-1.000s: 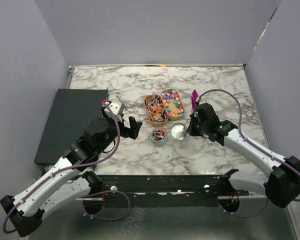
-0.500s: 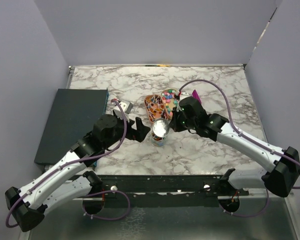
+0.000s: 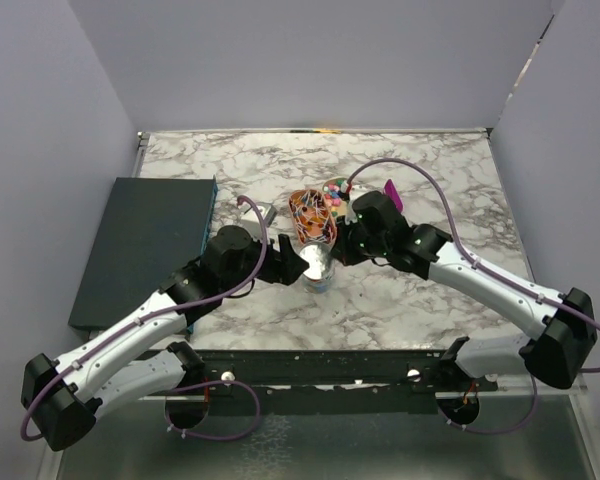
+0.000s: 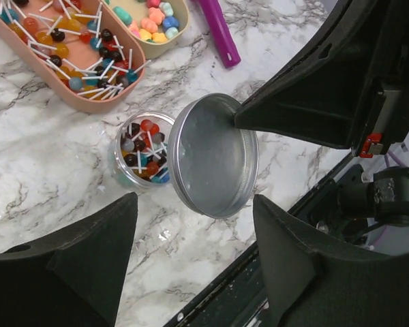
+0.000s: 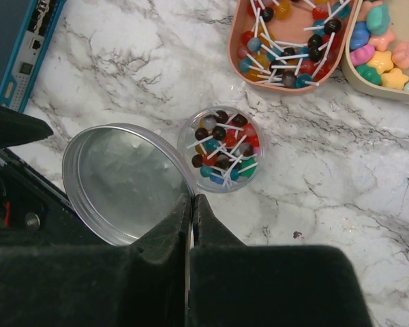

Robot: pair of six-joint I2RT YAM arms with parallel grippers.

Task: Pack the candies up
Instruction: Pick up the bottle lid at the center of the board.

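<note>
wrist view, right pincer [image 5: 191, 201] pinching lid [image 5: 119, 180]

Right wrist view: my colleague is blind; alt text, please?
A shut pincer grips a metal lid by its rim, beside an open jar of lollipops. A pink tray of lollipops and a beige tray of coloured sweets lie beyond.

table [image 3: 430, 170]: is showing white marble, grey-veined
lid [image 4: 215, 155]: is gleaming silver
candies [image 5: 382, 60]: are glowing pink, yellow, green, blue
scoop [image 4: 218, 30]: is showing purple
</note>
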